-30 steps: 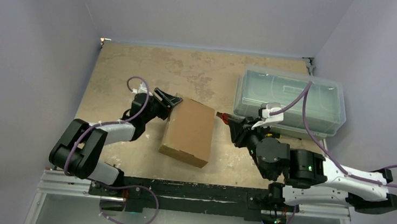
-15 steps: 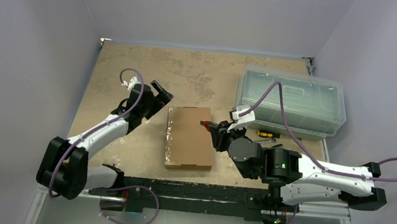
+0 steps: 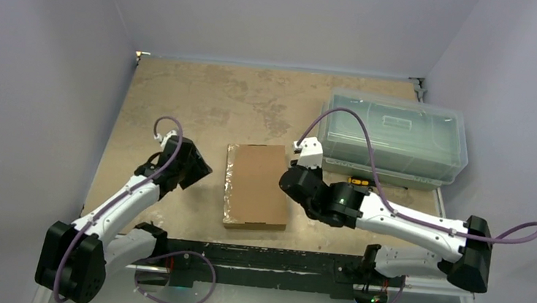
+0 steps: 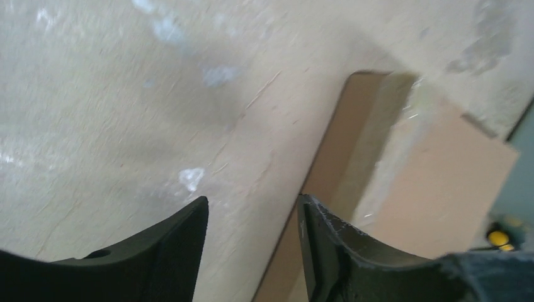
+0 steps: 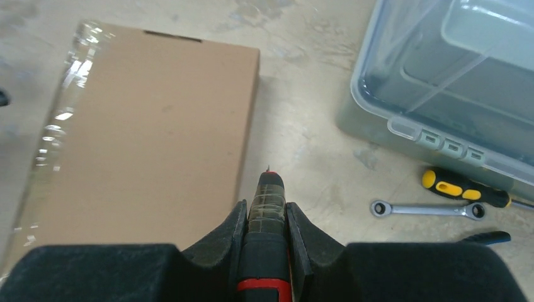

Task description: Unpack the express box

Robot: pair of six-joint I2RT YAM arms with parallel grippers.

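- Top view: the box (image 3: 256, 185) lies flat and closed on the surface (image 3: 182, 100), toward 6 o'clock of centre, with its taped edge facing 9 o'clock. The left pincer (image 3: 202, 169) sits near that edge, arm stretched forward. The right pincer (image 3: 288, 184) sits at the box's 3 o'clock, forearm reaching in from 4 o'clock.
- Left wrist view: jaws apart, nothing between them. They tilt down at the surface, with the box corner at 2 o'clock.
- Right wrist view: jaws clamped on a red-black tool (image 5: 268, 189), tip toward 12 o'clock, just beside the box's untaped long edge.
- Handling: the box is probably light, stiff and prone to slide, and the tape is slick. Hold bare cardboard at a long edge.
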